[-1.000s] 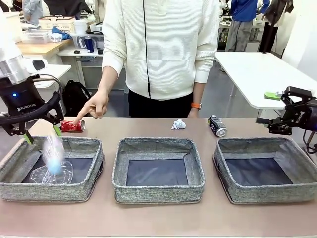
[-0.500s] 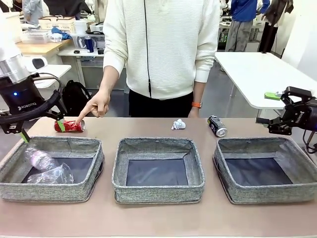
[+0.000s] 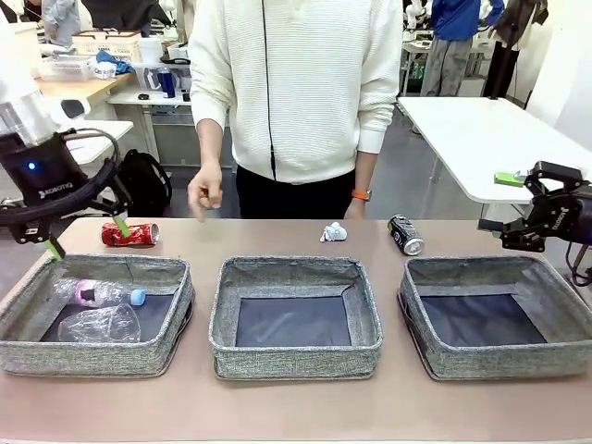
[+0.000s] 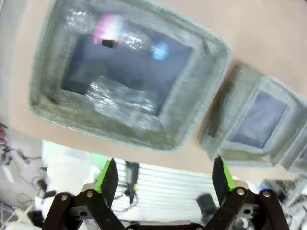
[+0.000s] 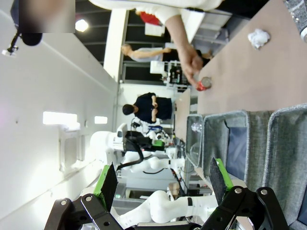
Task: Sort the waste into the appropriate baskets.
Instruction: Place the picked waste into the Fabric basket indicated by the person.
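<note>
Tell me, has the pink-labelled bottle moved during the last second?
Yes. The pink-labelled bottle dropped into the left basket and now lies flat near its far wall, blue cap towards the middle basket.

Three baskets are counted on the counter [image 3: 296,407]: a left basket [image 3: 92,356], a middle basket [image 3: 296,359] and a right basket [image 3: 504,359]. Two bottles, as far as can be made out, are counted: a pink-labelled bottle [image 3: 97,294] and a clear bottle [image 3: 97,324]. Two cans are counted, a red can [image 3: 129,235] and a black can [image 3: 405,235], and one paper wad [image 3: 334,232].
</note>
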Robot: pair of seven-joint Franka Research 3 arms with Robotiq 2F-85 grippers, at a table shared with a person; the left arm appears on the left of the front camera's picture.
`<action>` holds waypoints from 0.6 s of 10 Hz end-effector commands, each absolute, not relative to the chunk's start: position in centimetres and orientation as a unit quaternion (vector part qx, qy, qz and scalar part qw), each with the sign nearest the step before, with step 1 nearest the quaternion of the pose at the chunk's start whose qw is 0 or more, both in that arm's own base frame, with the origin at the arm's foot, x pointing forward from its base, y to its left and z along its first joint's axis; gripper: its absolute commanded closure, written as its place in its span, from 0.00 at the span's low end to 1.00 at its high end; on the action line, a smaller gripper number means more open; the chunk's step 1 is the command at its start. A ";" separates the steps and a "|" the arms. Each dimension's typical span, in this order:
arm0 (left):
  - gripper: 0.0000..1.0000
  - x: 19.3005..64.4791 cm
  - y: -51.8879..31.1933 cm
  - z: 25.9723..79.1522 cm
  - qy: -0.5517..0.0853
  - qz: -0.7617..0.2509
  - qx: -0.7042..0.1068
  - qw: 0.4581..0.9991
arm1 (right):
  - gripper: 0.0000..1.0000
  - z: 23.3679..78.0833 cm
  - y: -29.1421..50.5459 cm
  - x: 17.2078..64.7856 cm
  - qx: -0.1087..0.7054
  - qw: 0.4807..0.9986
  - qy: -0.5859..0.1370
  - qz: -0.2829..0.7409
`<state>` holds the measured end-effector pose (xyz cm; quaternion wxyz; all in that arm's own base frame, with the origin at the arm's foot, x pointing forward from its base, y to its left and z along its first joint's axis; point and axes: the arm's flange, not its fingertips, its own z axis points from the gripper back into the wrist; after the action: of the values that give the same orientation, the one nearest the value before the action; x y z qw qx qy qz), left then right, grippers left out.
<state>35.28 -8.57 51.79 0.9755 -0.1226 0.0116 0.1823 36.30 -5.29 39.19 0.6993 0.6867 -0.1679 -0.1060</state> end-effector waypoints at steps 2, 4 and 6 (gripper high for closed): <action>0.00 34.0 -7.9 56.8 0.120 0.004 -0.418 0.900 | 0.00 39.7 -5.2 36.3 0.692 0.694 -0.164 -0.114; 0.00 34.1 -3.8 55.5 0.161 -0.108 -0.531 0.825 | 0.00 39.7 -5.2 36.3 0.692 0.694 -0.164 -0.114; 0.00 32.8 0.5 52.1 0.137 -0.070 -0.619 0.770 | 0.00 39.7 -5.2 36.3 0.692 0.694 -0.164 -0.114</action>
<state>32.75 -1.56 54.77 0.8408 -0.5334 0.0711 -0.0590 36.30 -5.29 39.19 0.6993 0.6867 -0.1679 -0.1060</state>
